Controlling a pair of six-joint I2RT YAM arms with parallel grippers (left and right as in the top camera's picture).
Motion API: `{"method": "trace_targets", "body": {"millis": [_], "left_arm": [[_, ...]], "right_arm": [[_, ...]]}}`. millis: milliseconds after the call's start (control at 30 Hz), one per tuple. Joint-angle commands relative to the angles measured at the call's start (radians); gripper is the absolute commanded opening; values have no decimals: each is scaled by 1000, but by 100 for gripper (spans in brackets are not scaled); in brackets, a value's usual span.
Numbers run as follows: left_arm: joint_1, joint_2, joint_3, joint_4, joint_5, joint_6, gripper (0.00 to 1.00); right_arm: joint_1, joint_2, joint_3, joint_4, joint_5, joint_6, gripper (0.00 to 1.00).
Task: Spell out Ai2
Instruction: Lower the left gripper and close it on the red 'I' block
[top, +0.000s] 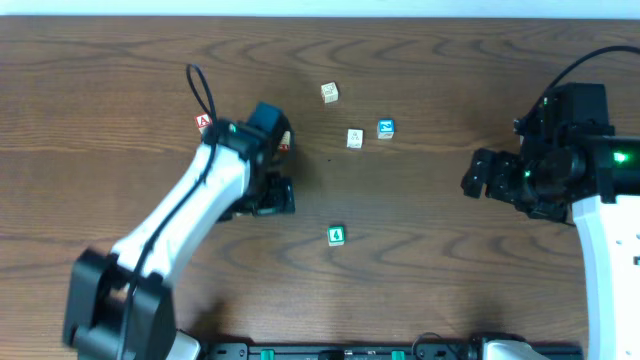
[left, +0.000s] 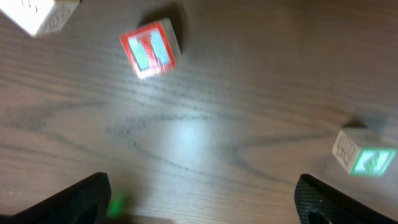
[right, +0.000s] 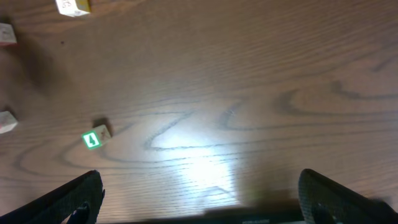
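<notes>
Left gripper wide, empty, aimed near I cube, likely for pickup. Right gripper wide, parked aside.

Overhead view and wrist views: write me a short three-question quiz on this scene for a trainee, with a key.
1. True or false: the left gripper is shut on the red "I" cube.
2. The green-framed cube lies: A) touching another cube; B) alone, lower in the overhead view than every other cube; C) stacked on another cube.
3. Which task cube sits farthest right in the overhead view?
Key: 1 false, its jaws stand open and the cube lies free on the table. 2 B. 3 the blue "2" cube.
</notes>
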Motion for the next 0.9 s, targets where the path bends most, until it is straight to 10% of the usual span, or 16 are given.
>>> {"method": "trace_targets", "body": {"millis": [0,400,867], "left_arm": [[-19,-132,-69,-4,-107,-108,95],[-20,-566,-435,180,-149,-219,95],[-19,-482,-580,556,-253,-224,96]], "right_arm": [[-6,-2,17,-10,28,-18,99],[-6,-2,17,-16,28,-17,99],[-6,-2,17,-16,28,-17,99]]}}
